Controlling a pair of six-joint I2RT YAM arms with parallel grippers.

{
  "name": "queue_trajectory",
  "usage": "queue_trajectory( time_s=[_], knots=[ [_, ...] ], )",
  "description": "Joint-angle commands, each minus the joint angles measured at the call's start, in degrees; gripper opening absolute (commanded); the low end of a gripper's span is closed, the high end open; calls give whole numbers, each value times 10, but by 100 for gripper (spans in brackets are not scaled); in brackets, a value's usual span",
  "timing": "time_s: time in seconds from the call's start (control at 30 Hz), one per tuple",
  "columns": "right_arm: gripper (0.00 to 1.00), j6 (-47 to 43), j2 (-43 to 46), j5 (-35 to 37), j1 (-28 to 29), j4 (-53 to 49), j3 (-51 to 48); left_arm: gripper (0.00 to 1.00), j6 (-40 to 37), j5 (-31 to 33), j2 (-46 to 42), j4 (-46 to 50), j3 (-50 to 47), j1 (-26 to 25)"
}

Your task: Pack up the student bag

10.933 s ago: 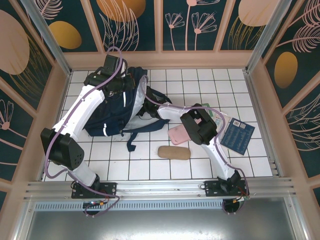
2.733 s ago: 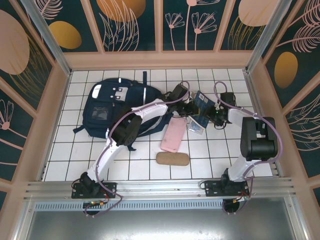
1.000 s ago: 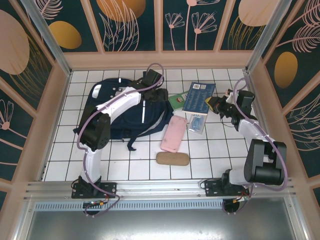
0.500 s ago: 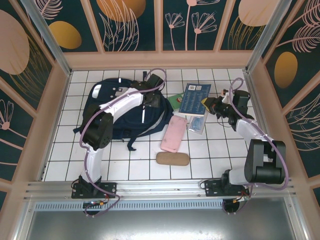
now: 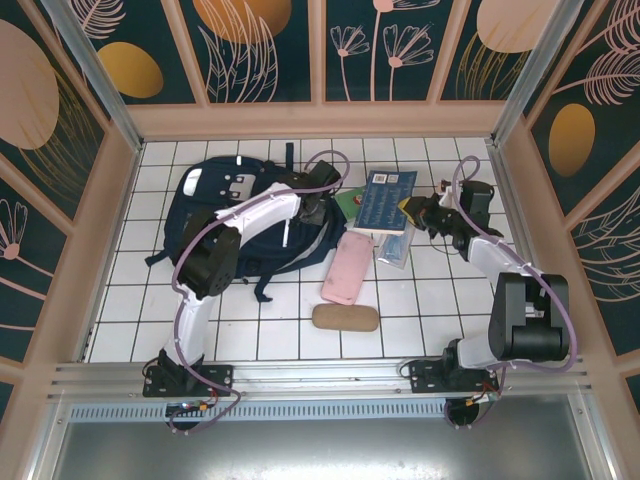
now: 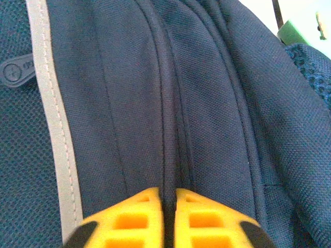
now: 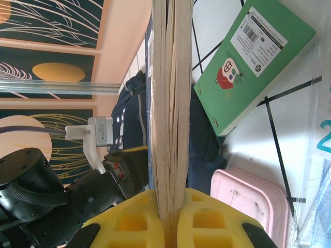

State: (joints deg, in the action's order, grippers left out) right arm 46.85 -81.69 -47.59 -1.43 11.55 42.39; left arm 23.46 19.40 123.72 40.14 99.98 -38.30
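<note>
Student bag (image 5: 240, 215) seam is only thinly pinched in left gripper (image 6: 168, 219), may slip on the pull, leaving book (image 7: 170, 103) clamped in right gripper (image 7: 168, 222) no opening.

Two arms, same build: left arm (image 5: 250, 212), right arm (image 5: 487, 255); white shell links; black joint housings; lilac cable (image 5: 325, 160) looping along each; black base plates (image 5: 186, 378) at near ends. Left fingers (image 6: 129, 223) bright yellow, moulded, rectangular recesses in faces, black mounts at outer corners; right fingers (image 7: 214, 219) identical.
</note>
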Motion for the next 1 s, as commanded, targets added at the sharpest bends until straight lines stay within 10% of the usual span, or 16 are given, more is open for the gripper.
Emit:
queue_trajectory(
  time_s=[0.0, 0.97],
  knots=[
    [0, 5, -4, 1, 8, 37, 17, 0, -2, 23, -28, 15, 11, 8],
    [0, 135, -288, 88, 283, 210, 241, 0, 94, -373, -273, -142, -39, 222]
  ],
)
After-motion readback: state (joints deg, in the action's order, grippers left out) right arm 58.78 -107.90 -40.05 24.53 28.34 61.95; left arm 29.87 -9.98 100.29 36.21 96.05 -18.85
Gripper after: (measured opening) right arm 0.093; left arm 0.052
